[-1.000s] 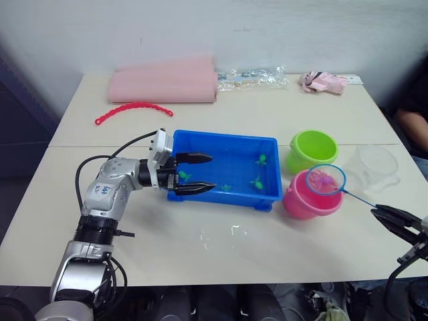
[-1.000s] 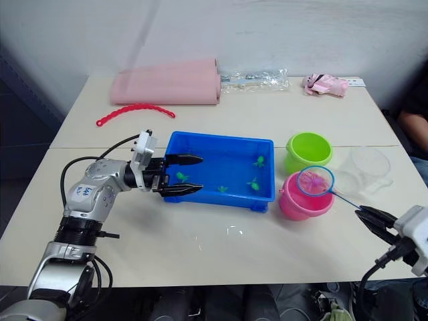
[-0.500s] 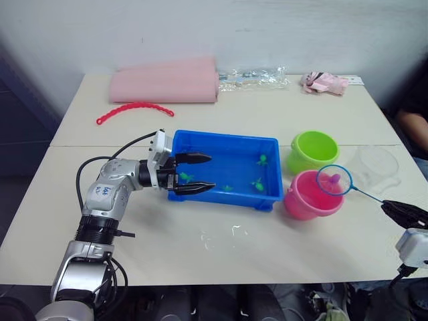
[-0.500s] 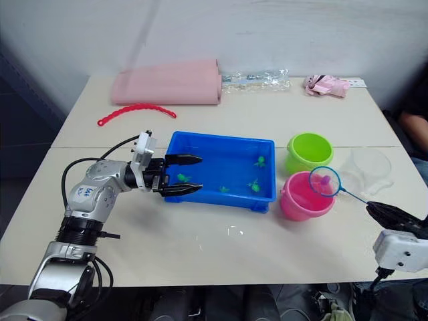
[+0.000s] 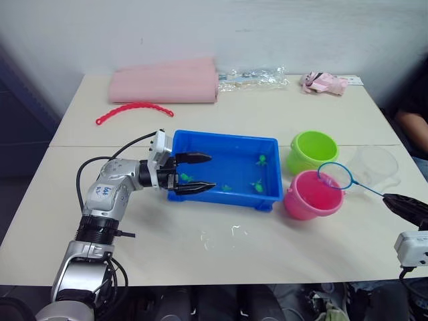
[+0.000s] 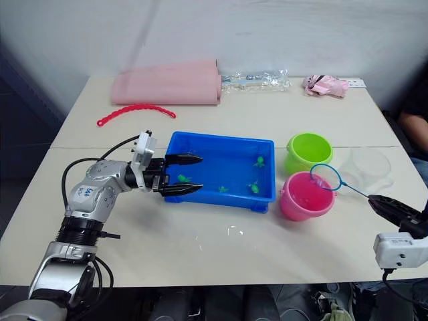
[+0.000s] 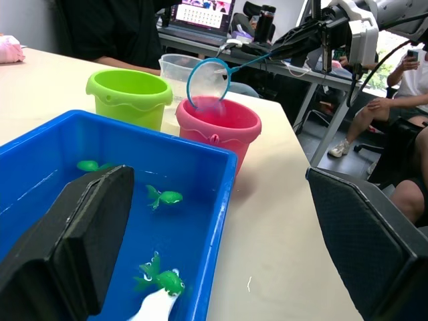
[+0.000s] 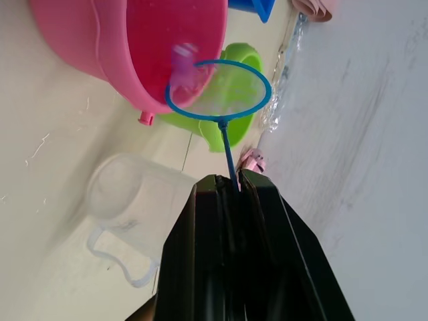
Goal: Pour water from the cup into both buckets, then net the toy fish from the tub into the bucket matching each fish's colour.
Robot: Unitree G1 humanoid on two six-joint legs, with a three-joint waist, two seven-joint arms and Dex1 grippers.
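- Right pincer (image 6: pixel 394 209) clamped tight on the thin handle of the net (image 5: pixel 334 176); hoop sticks out ahead of its fingertips, over the far rim of the pink bucket (image 5: pixel 311 195).
- Small pink fish (image 8: pixel 182 53) seen at the hoop edge, over the pink bucket's mouth.
- Green bucket (image 5: pixel 311 150) just beyond the pink one from the right pincer; clear cup (image 5: pixel 375 167) just beside the net handle, on the worktop (image 5: pixel 234 247).
- Left pincer (image 5: pixel 195 173) wide open, holding nothing, fingers over the near-left end of the blue tub (image 5: pixel 224 168); one finger over the rim, other over the water.
- Green fish (image 7: pixel 164 196) in the tub ahead of the left fingers, another (image 7: pixel 160 279) between them; more toward the tub's far end.
- Well behind the left pincer: red beaded strip (image 5: pixel 134 111), pink foam roll (image 5: pixel 164 80).
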